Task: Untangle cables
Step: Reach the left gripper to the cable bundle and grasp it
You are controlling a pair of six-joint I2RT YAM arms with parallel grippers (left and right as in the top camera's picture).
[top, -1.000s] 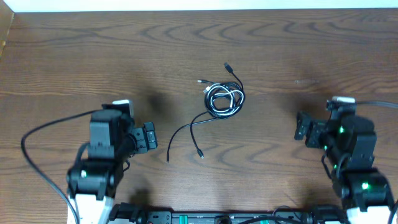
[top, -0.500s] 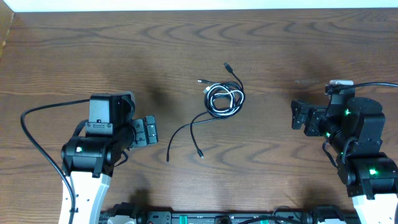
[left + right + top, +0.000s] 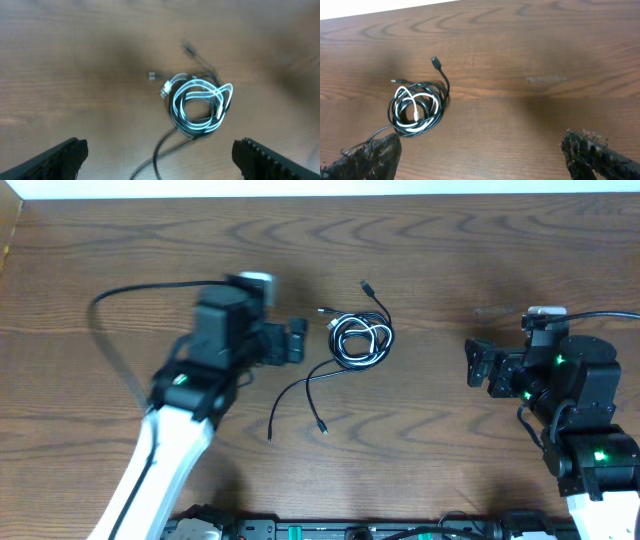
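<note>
Near the middle of the tabletop [image 3: 420,240], a small tangled ring of cables [image 3: 360,340]: several black loops wound together, with one white cable [image 3: 368,332] threaded through them. From the top of the ring, a short black end curving up to a small plug; beside it, a second, paler plug tip poking out to the left. From the lower left, two thin black tails trailing away across the wood. Left tool [image 3: 298,340] just beside the ring on its left, apart from it, fingers spread wide, gripping nothing. Right tool [image 3: 473,366] well off to the right, likewise gaping wide and empty. Only from overhead: both tail tips, lying free on the wood. From the left wrist, blurred: the cables [image 3: 200,107] straight ahead beyond the two dark fingertips, white loops bright, tails cut off at the bottom edge. From the right wrist, sharper: the cables [image 3: 417,110] off to the left, the black plug plainly visible, tails lost behind the left-hand fingertip.
</note>
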